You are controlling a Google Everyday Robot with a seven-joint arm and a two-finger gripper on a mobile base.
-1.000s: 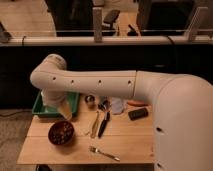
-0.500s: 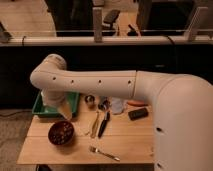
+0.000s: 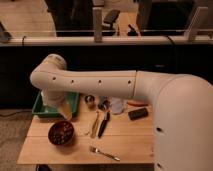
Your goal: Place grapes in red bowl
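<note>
The red bowl sits near the front left corner of the bench, upright, with a dark mottled heap inside that may be grapes, though the view is too dim to be sure. Just behind it, touching nothing that can be seen, the gripper hangs at the end of the white arm, low over the front edge of the green tray; whether it grips anything I cannot tell. To the bowl's right lie a pale-handled utensil and a black one, side by side. A fork lies near the front edge, apart from the bowl. Further back stand a small metal cup and a black block.
</note>
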